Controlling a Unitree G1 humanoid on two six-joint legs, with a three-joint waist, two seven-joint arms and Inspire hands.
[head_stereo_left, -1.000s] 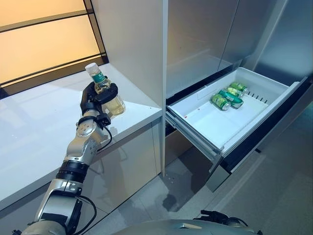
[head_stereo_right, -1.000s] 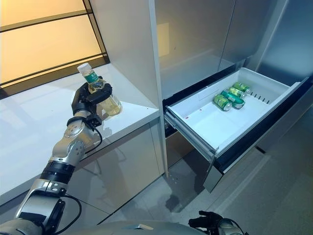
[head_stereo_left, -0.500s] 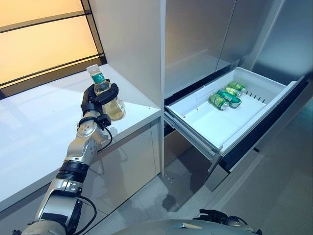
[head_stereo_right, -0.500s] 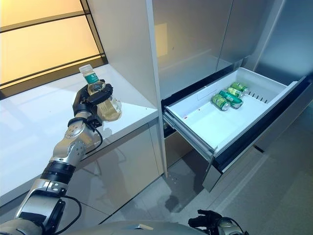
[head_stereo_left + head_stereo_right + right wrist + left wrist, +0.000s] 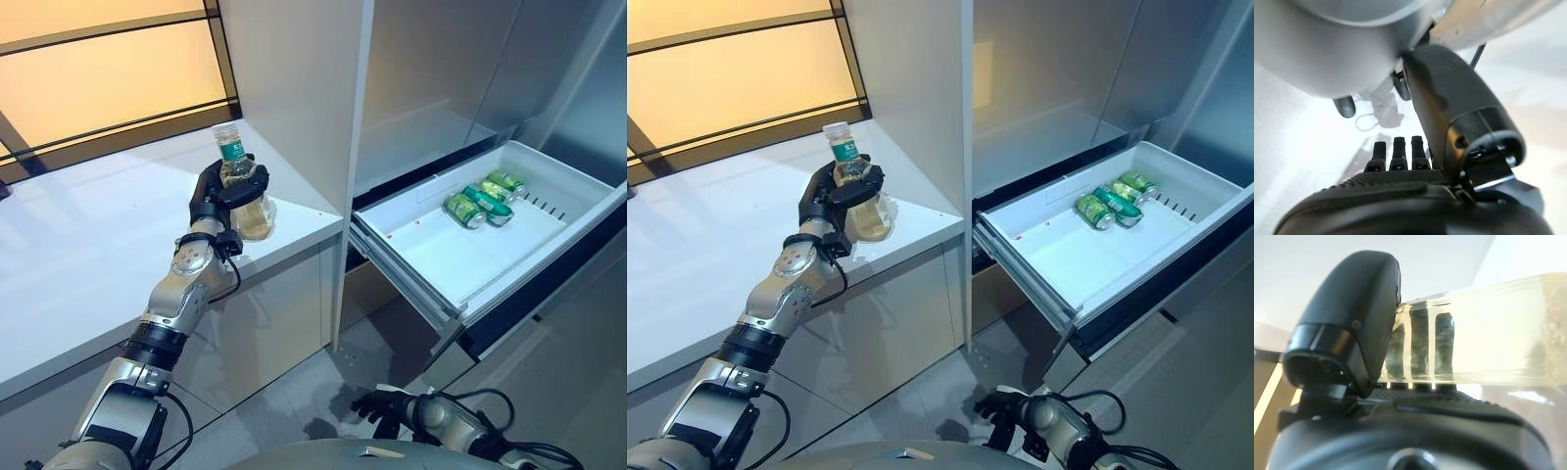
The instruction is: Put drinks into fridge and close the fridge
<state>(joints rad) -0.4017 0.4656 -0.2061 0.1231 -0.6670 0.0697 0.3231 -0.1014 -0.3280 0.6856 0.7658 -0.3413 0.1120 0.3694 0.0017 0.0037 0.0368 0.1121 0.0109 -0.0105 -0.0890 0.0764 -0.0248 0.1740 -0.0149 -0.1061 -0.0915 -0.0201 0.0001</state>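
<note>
A clear bottle [image 5: 247, 201] of pale yellow drink, with a green label and a white cap, stands tilted at the near edge of the white counter [image 5: 88, 245]. My left hand [image 5: 217, 191] is shut on it, fingers and thumb curled round its body. Close up, the left wrist view shows the bottle [image 5: 1488, 333] pressed against the thumb [image 5: 1352, 318]. I cannot tell whether its base rests on the counter. To the right, the fridge's white drawer [image 5: 441, 269] is pulled out, with green cans [image 5: 466, 210] lying at its far end. My right hand [image 5: 377, 403] hangs above the floor, fingers open.
A tall grey cabinet panel [image 5: 294, 88] rises between the counter and the fridge, just right of the bottle. Steel fridge doors [image 5: 441, 69] stand shut above the drawer. The drawer's front [image 5: 549, 294] juts out over the grey floor [image 5: 294, 392].
The whole view has shifted, so the camera moved. My left hand has just closed on the bottle at the same spot on the counter. My right hand now shows further in at the bottom.
</note>
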